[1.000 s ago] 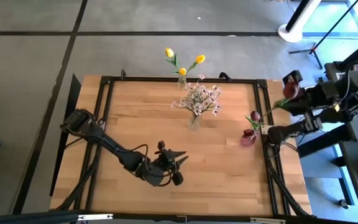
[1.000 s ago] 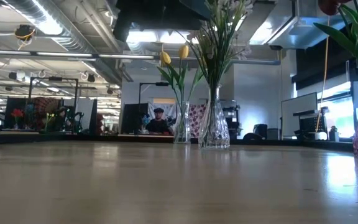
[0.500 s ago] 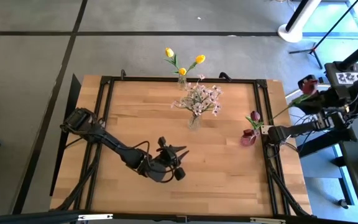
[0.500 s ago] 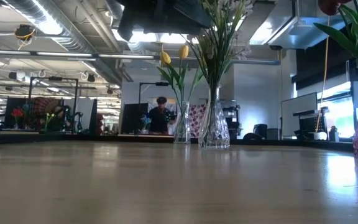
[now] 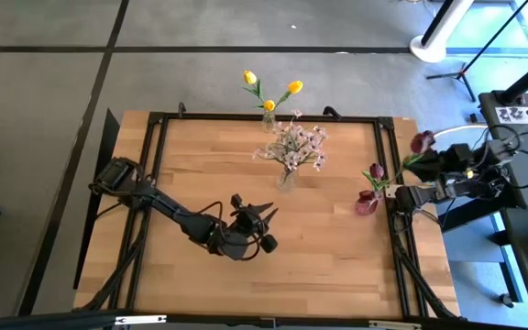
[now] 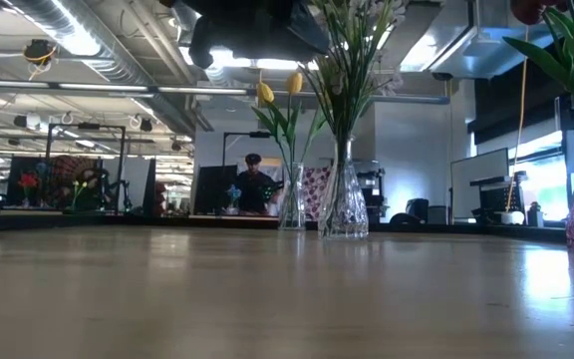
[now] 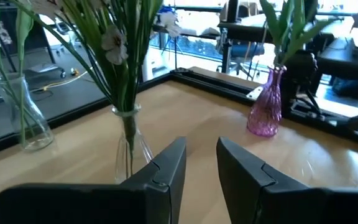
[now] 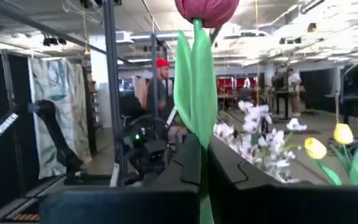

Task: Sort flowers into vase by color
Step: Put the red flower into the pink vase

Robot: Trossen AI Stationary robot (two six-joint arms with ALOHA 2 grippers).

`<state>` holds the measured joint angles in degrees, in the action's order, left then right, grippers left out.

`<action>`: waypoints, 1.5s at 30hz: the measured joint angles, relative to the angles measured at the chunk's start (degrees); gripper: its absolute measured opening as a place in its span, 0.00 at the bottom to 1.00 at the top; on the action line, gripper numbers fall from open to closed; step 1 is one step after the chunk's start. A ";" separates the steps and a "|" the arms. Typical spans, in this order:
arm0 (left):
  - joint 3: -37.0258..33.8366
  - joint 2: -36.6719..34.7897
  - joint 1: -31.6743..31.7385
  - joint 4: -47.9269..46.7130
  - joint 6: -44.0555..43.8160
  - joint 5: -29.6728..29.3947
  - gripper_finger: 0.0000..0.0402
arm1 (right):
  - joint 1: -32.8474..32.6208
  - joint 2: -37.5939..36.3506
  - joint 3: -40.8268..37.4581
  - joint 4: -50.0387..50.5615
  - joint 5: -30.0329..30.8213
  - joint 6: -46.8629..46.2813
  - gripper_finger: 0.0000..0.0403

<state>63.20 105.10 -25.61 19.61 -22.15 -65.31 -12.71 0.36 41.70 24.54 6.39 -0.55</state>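
Item: dark red tulip (image 5: 422,141), artificial, long thin green stem — held off the table's right edge by the right gripper (image 5: 440,163), jaws pinched on the stem, bloom up and leaves wrapping the stem in the right wrist view (image 8: 207,9).

Destination, by colour: pink glass vase (image 5: 367,203) at the right edge of the wooden table (image 5: 209,165), with two dark red tulips (image 5: 376,170) standing in it.

Other stock: clear vase of white-pink blossom sprays (image 5: 293,145) near the table's middle back; clear vase of yellow tulips (image 5: 269,96) at the back edge. No loose flowers visible on the table.

Left gripper (image 5: 260,223): hovering over the front middle of the table, empty, fingers (image 7: 166,174) spread a little apart, pointed toward the blossom vase.

Handling, as a judgement: the flower looks very light and top-heavy, its stem probably a bendy wire core, likely to swing or twist in the grip. Best taken low to mid stem, below the leaves, leaving the tip free for the narrow vase neck. The vases look like glass — tippy if a stem drags the rim.

Writing: "TROSSEN" reads on a dark arm in the right wrist view (image 8: 6,127). A white printed card (image 5: 519,114) lies on the stand to the right; its text is too small to read.

People stand in the room beyond.
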 joint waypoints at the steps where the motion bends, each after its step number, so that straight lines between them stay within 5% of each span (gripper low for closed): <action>1: 0.00 0.00 0.30 0.34 -0.05 0.07 0.22 | 0.00 -0.02 -0.48 -0.32 -0.84 -0.27 0.01; 19: 0.00 -0.02 0.68 0.44 -0.02 1.84 0.22 | 0.00 -0.09 -2.83 4.72 -1.40 2.52 0.01; 24: 0.00 -0.10 0.22 2.30 -0.20 8.63 0.22 | 0.00 -0.11 -2.81 8.48 -4.43 4.01 0.01; 36: 0.00 -0.22 0.57 11.81 10.67 13.21 0.22 | 0.00 -0.11 -2.27 17.63 -2.39 7.18 0.01; 45: 0.00 -3.98 2.23 10.25 12.87 12.53 0.22 | 0.00 -0.11 1.79 22.51 -0.84 3.01 0.24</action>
<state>63.20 101.12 -23.38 29.86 -9.28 -52.77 -12.71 0.25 43.49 47.05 5.55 2.46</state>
